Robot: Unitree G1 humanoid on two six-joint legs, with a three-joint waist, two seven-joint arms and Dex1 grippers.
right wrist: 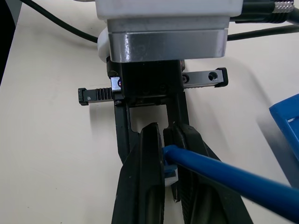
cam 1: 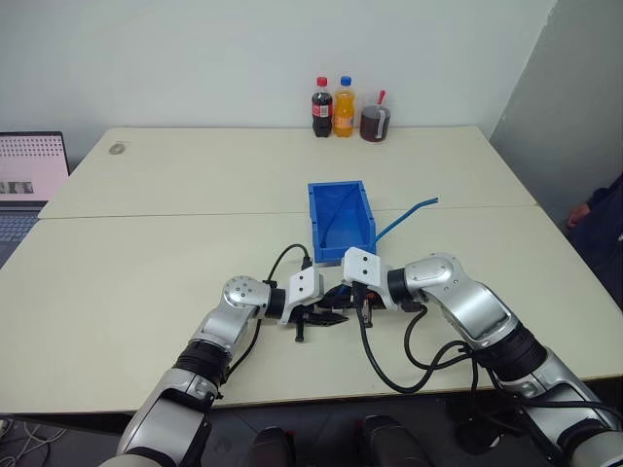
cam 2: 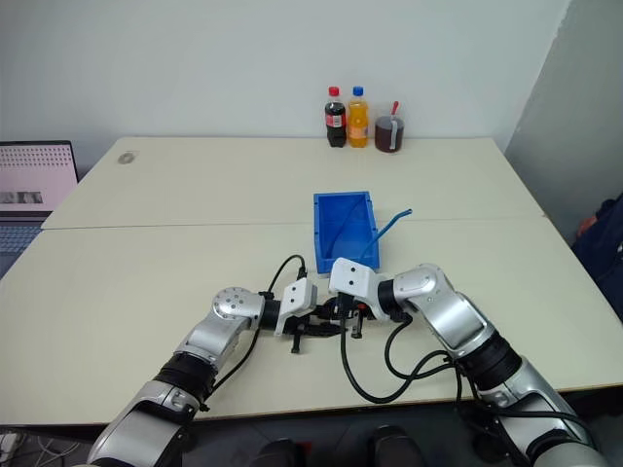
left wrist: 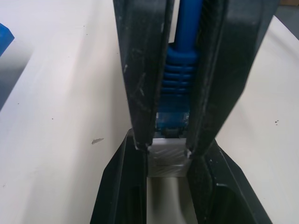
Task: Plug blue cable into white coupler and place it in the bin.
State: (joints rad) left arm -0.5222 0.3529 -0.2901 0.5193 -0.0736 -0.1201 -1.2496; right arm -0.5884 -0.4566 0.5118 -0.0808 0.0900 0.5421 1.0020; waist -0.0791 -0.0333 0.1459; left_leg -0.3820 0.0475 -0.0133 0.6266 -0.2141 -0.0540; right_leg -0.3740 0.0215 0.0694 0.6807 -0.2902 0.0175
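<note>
My two grippers meet tip to tip low over the table, just in front of the bin (cam 1: 341,219). The left gripper (left wrist: 169,151) is shut on the white coupler (left wrist: 168,161), a small pale block between its black fingers. Facing it, the right gripper (right wrist: 164,135) is shut on the blue cable (right wrist: 224,175) at its ribbed boot (left wrist: 180,70). The clear plug (left wrist: 170,122) sits right at the coupler's mouth; how deep it sits is hidden. From the grippers the cable (cam 1: 404,219) rises to the right past the bin's right wall, its far end in the air.
A cola bottle (cam 1: 321,107), an orange bottle (cam 1: 344,105) and a dark cup (cam 1: 375,124) stand at the table's far edge. A laptop (cam 1: 29,175) sits at far left. A person (cam 1: 599,209) is at the right edge. Black arm cables (cam 1: 389,370) loop near the front edge.
</note>
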